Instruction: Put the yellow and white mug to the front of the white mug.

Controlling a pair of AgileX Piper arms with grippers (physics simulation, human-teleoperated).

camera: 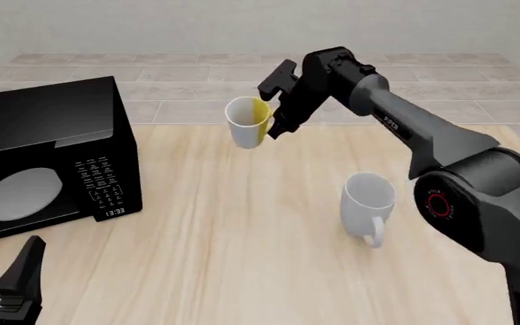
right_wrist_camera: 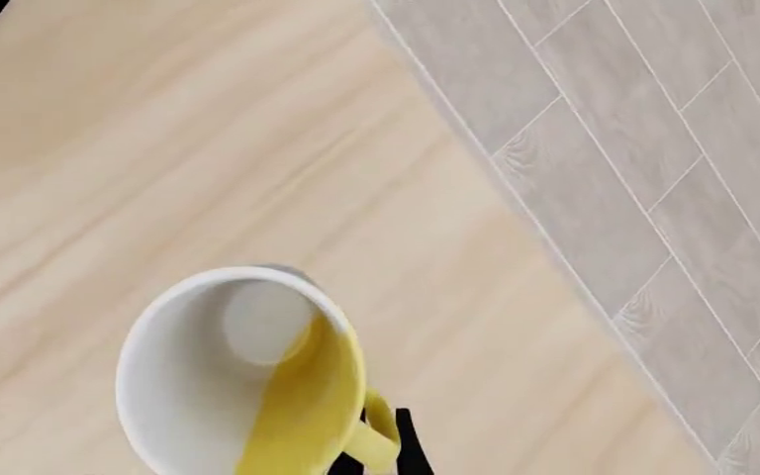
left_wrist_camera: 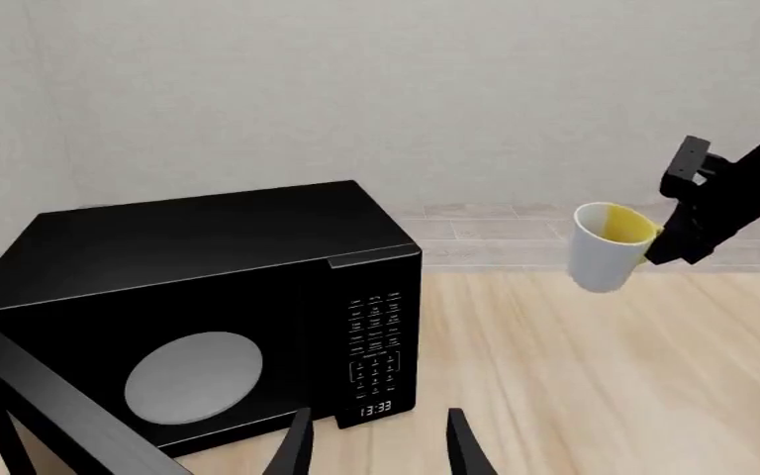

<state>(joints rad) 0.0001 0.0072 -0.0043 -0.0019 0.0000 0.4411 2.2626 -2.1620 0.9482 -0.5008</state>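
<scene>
My right tool (camera: 276, 126) is clenched on the yellow and white mug (camera: 247, 122), gripping it at the yellow handle and holding it in the air, tilted, above the far part of the worktop (camera: 242, 230). In my right wrist view the mug's mouth faces the camera, its yellow lining on one side of the interior and the handle (right_wrist_camera: 377, 440) right at my fingers. From the front camera this mug hangs at about 11 o'clock from the white mug (camera: 367, 202), well apart from it. The white mug stands upright on the worktop, its handle turned toward the near edge. A black microwave (camera: 43, 156) sits at 9 o'clock on the worktop, its door swung open. My left tool (left_wrist_camera: 377, 447) hangs low near that microwave, released, fingers spread with nothing between them.
</scene>
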